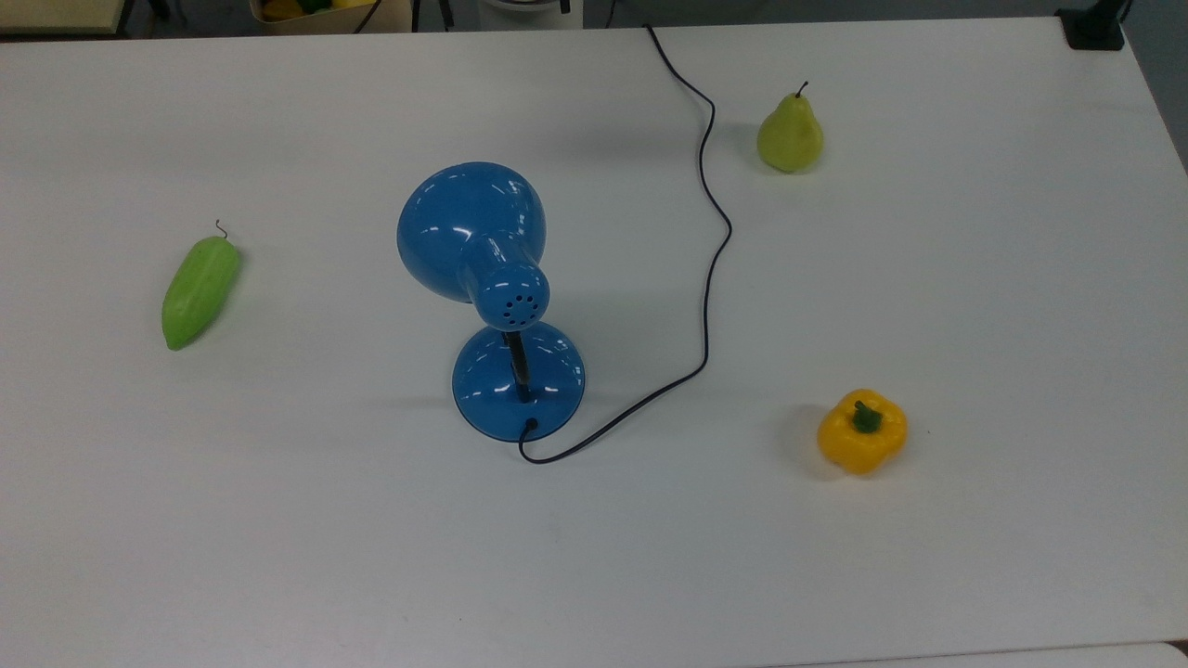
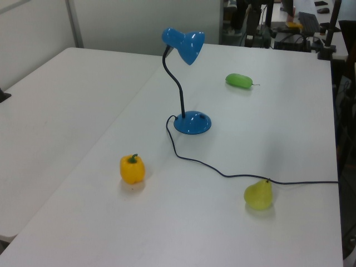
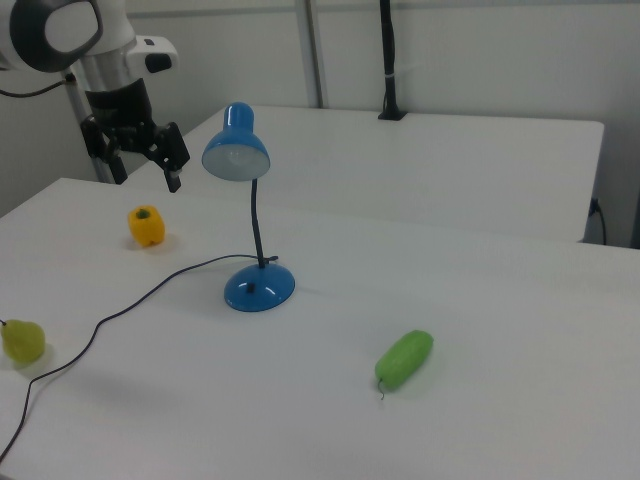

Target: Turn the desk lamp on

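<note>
The white counter spans nearly all of the top view. The robot arm's white body sits in the upper left of the right view, and its black hand hangs there above the counter with its two fingers spread open, holding nothing, left of the lamp's shade and apart from it. The desk lamp stands upright at the centre of the top view, its round blue base on the counter. Its thin black cord leaves the base at the lower middle of the frame and winds up to the top edge. A green cucumber-like vegetable lies at the left, a pear stands at the upper right, and a yellow bell pepper sits at the lower right.
</note>
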Motion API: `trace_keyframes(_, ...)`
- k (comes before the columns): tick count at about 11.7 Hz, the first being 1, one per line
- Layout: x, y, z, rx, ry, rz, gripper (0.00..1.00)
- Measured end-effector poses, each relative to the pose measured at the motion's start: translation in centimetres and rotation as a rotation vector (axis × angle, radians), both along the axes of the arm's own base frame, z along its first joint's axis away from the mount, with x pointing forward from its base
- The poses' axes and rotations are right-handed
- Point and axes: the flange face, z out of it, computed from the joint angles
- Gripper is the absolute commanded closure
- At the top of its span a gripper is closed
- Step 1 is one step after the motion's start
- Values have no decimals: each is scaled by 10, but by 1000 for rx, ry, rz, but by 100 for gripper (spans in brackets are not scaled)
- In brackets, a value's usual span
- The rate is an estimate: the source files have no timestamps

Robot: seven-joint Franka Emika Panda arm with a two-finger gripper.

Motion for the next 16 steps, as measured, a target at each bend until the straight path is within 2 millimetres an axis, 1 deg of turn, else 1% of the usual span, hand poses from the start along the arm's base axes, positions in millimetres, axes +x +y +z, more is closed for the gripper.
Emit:
trace_keyframes(12,0,0,0,0,0,-1,0)
trace_keyframes(13,0,0,0,0,0,-1,2)
trace_keyframes(14,0,0,0,0,0,-1,13)
trace_keyframes(16,0,0,0,0,1,0,45)
